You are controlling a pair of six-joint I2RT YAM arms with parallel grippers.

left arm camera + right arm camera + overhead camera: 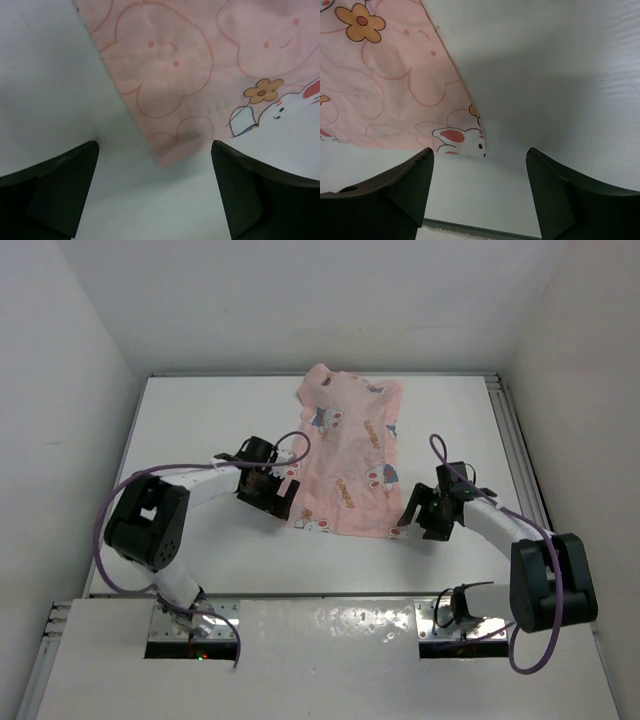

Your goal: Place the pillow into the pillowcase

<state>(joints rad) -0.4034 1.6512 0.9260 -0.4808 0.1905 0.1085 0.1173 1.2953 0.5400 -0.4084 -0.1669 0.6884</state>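
Fingers (55,190) spread, pillowcase (175,65) corner between — table (45,75) beneath

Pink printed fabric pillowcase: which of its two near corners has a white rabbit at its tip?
The pillowcase corner beside the right gripper; the corner at the left gripper shows only pink outlines.

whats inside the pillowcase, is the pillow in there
Cannot tell. Only the outside of the pillowcase shows, pink and printed, lying on the table; the cloth covers anything inside. No pillow shows in any view.

One pillowcase (350,455), apparently; one left gripper (283,502), one right gripper (413,518); one table (200,420).
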